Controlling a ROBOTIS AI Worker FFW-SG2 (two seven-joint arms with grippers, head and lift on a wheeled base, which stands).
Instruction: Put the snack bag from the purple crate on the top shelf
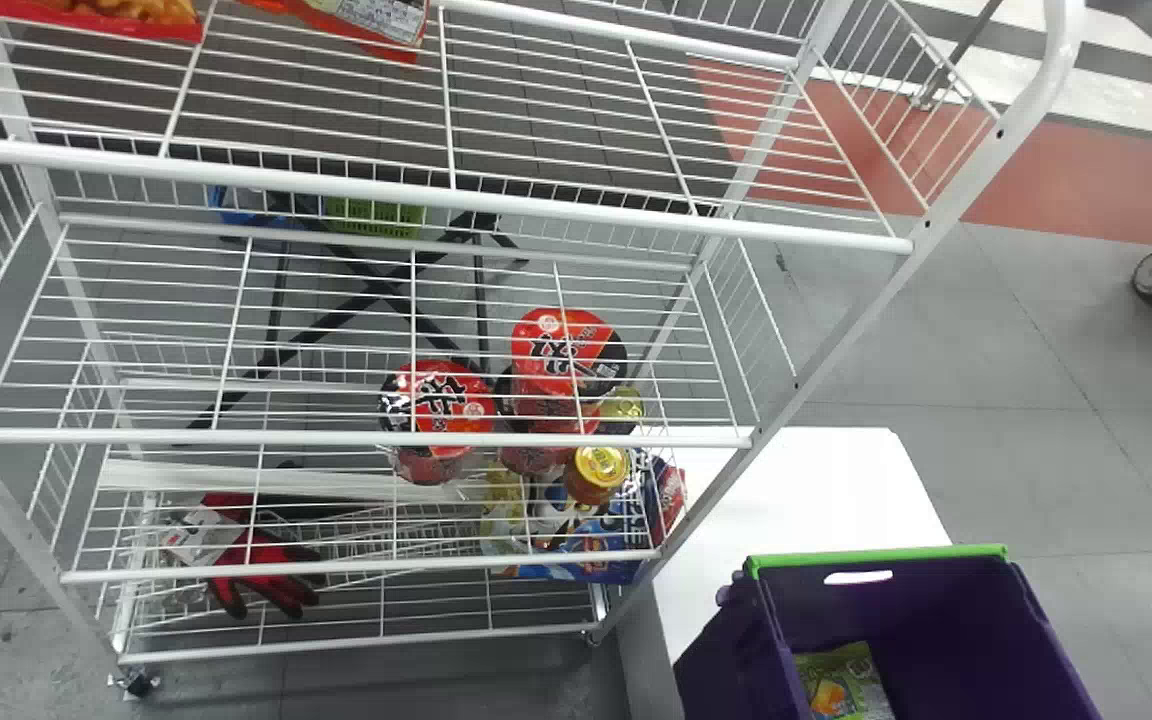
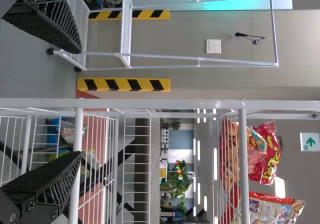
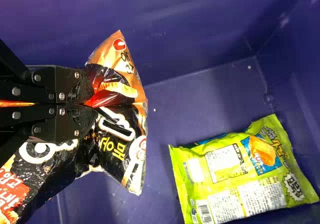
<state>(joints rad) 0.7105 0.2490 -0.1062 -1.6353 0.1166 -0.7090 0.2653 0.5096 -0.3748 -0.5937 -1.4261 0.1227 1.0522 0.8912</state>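
Had the black snack bag [image 3: 117, 146] pinched in closed right fingers [image 3: 82, 91] inside the purple crate [image 1: 936, 610]; held left fingers [image 2: 45, 179] wide, empty; had yet to lift it onto the top shelf [image 1: 336, 187].

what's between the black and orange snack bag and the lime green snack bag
Bare purple crate floor, seen in the right wrist view, with a blue sliver edging the green bag.
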